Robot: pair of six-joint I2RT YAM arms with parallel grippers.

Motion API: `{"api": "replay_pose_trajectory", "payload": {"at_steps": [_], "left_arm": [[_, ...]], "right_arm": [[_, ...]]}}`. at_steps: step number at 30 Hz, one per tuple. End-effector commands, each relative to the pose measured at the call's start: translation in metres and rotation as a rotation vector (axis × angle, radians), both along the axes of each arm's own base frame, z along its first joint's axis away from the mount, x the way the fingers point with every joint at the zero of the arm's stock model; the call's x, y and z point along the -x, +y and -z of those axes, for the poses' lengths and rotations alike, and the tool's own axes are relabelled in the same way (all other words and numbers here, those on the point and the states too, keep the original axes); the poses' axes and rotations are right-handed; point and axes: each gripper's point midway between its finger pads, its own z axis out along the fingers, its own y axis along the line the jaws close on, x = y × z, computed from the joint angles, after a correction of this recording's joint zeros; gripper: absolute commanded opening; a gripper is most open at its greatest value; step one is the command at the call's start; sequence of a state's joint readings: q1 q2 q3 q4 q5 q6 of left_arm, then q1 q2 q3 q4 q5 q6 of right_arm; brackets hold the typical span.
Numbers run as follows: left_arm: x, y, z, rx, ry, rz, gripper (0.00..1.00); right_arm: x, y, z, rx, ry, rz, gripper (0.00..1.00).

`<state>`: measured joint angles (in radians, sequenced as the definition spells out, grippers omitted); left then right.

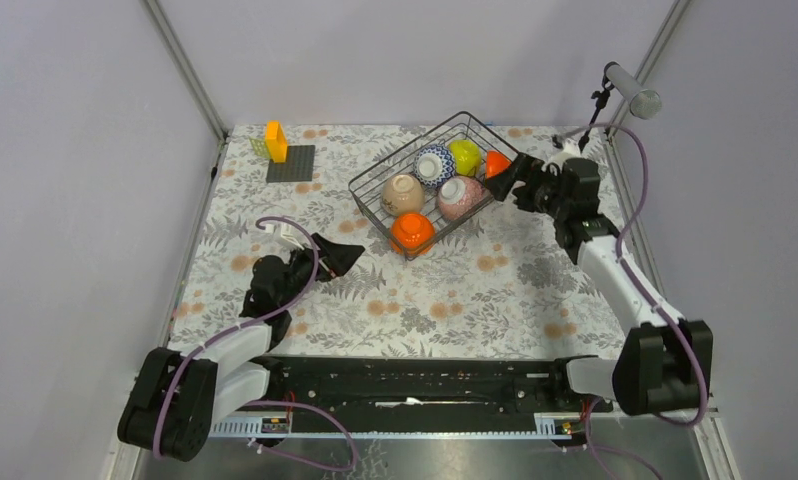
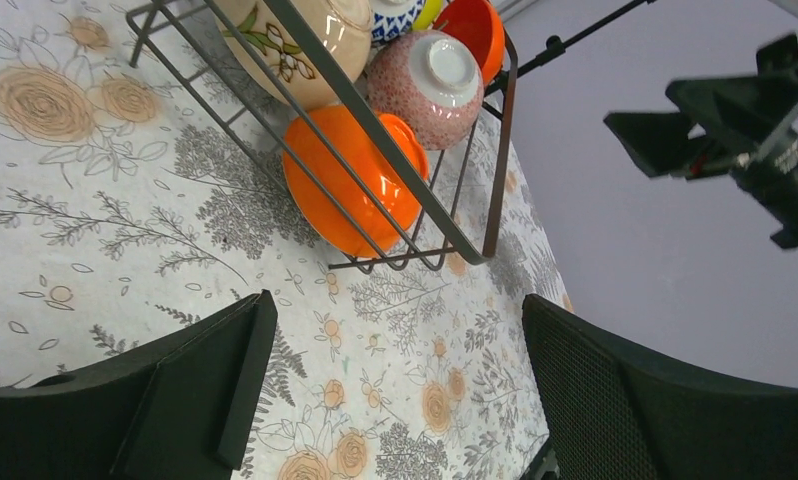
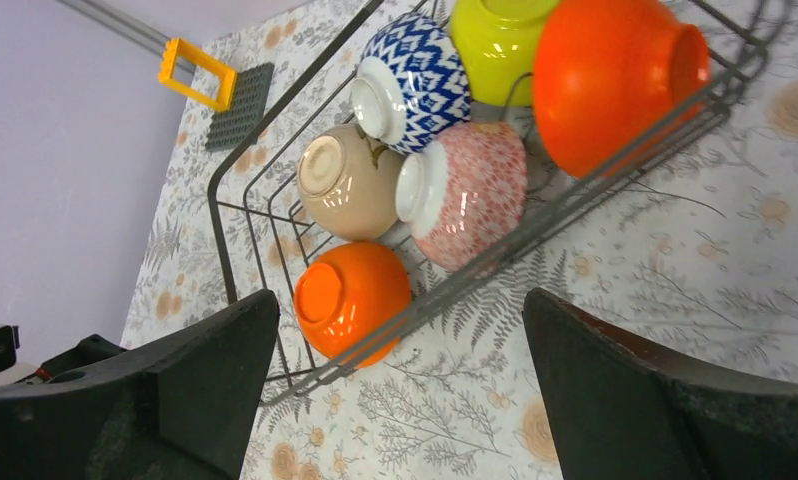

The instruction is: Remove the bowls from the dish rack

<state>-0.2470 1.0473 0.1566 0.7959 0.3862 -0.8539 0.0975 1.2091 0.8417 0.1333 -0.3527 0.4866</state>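
Now | left pincer released, low over table at 8 o'clock | dish rack at 12 o'clock holds all six bowls, near orange bowl at its 6 | right pincer released at rack's 3, beside far orange bowl; I'd straddle its rim squarely and lift clear of the wires | no legible writing.

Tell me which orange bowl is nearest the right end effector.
The orange bowl at the dish rack's right end, beside the yellow-green bowl, by the right end effector; the other orange bowl sits at the near corner.
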Motion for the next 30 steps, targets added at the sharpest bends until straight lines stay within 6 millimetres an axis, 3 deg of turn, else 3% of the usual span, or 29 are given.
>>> {"api": "replay_pose_trajectory", "payload": {"at_steps": [1,2,11,15,30], "left_arm": [[-0.005,-0.007,-0.017,-0.001,-0.061,0.012,0.99],[-0.005,-0.008,-0.016,-0.001,-0.058,0.015,0.99],[-0.004,-0.009,-0.011,-0.01,-0.046,0.014,0.99],[-0.004,-0.009,-0.01,-0.009,-0.044,0.01,0.99],[-0.005,-0.008,-0.009,-0.005,-0.036,0.003,0.99]], "right_arm": [[-0.017,0.023,0.005,0.082,0.062,-0.076,0.99],[-0.02,0.026,0.016,0.107,0.108,-0.078,0.99],[-0.06,0.04,0.045,0.277,0.254,-0.052,1.0],[-0.074,0.044,0.05,0.335,0.282,-0.046,1.0],[-0.103,0.046,0.094,0.483,0.429,-0.05,0.98]]}}
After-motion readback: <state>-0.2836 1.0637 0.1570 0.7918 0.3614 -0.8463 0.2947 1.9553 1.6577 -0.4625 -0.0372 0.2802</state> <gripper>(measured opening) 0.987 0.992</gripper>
